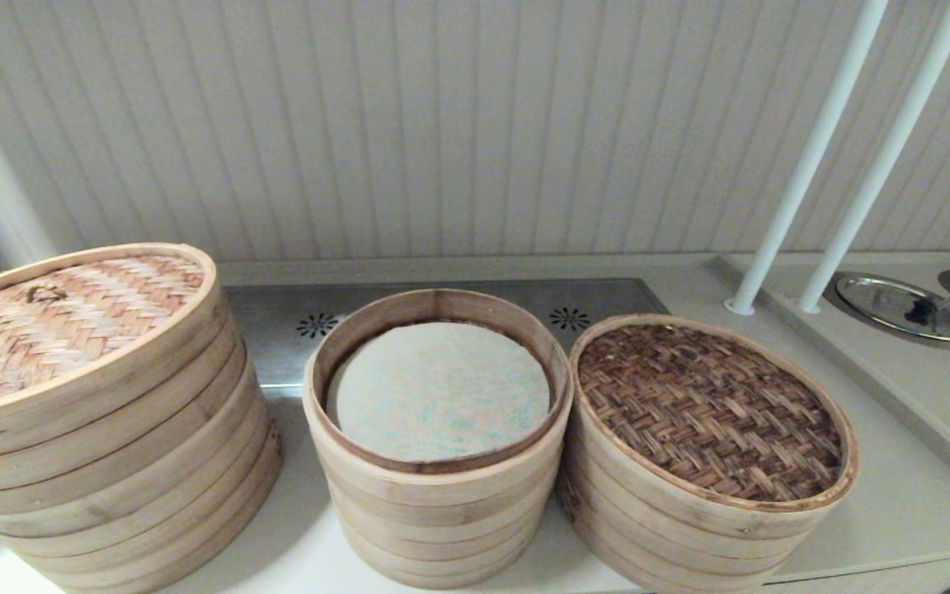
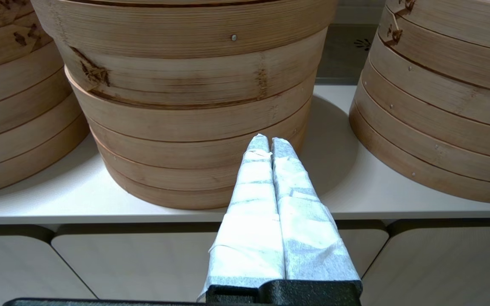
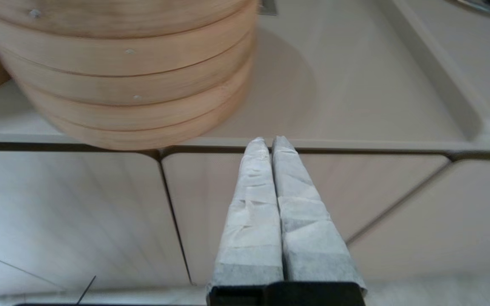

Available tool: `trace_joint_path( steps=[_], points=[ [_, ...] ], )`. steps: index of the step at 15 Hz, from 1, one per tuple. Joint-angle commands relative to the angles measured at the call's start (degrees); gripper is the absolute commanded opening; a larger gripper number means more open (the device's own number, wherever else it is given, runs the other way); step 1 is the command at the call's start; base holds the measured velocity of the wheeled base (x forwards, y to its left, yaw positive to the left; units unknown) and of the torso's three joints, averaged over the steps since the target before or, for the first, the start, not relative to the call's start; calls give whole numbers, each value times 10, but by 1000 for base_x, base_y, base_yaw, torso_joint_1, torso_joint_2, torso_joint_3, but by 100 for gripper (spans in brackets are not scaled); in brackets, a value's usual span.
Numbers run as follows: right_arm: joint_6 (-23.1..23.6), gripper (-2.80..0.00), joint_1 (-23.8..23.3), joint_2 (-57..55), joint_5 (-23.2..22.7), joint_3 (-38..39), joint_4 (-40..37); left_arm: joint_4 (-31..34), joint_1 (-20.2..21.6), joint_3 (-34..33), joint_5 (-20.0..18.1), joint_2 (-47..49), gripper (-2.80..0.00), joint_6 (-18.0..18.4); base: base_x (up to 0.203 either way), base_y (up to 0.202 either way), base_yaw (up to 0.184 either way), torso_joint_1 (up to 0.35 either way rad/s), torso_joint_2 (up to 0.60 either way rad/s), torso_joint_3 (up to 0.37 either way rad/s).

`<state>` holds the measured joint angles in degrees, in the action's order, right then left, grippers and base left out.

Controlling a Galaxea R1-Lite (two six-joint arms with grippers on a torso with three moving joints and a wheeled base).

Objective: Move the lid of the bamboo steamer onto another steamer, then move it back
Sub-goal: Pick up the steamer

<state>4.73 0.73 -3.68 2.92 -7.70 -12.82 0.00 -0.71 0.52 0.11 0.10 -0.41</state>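
Note:
The bamboo steamer lid (image 1: 710, 412), dark brown herringbone weave, lies on top of the low, slightly tilted right-hand steamer stack (image 1: 665, 528), hiding its liner. That stack also shows in the right wrist view (image 3: 130, 76). The middle stack (image 1: 434, 511) stands uncovered with a whitish speckled liner (image 1: 439, 392). Neither gripper appears in the head view. My left gripper (image 2: 271, 140) is shut and empty, in front of the counter, facing the big left stack's base (image 2: 194, 170). My right gripper (image 3: 271, 139) is shut and empty, just below the counter's front edge.
The biggest stack (image 1: 112, 462) with a light tan looped lid (image 1: 54, 318) stands at the left. Two white poles (image 1: 805, 157) rise at the back right beside round metal covers (image 1: 904, 307). Cabinet doors (image 3: 79, 212) sit under the counter edge.

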Motion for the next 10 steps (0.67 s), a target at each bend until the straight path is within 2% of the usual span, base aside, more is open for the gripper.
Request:
trace_joint_path(
  steps=[1, 3, 5, 10],
  points=[
    [-13, -280, 1, 36, -12, 23, 17, 0, 0, 0, 1, 0, -280, 0, 0, 0, 0, 0, 0, 0],
    [-25, -280, 1, 36, -27, 43, 30, 0, 0, 0, 1, 0, -280, 0, 0, 0, 0, 0, 0, 0],
    [-27, -280, 1, 36, -26, 57, 78, 0, 0, 0, 1, 0, -280, 0, 0, 0, 0, 0, 0, 0],
    [-31, -280, 1, 35, -27, 62, 87, 0, 0, 0, 1, 0, -280, 0, 0, 0, 0, 0, 0, 0]
  ],
)
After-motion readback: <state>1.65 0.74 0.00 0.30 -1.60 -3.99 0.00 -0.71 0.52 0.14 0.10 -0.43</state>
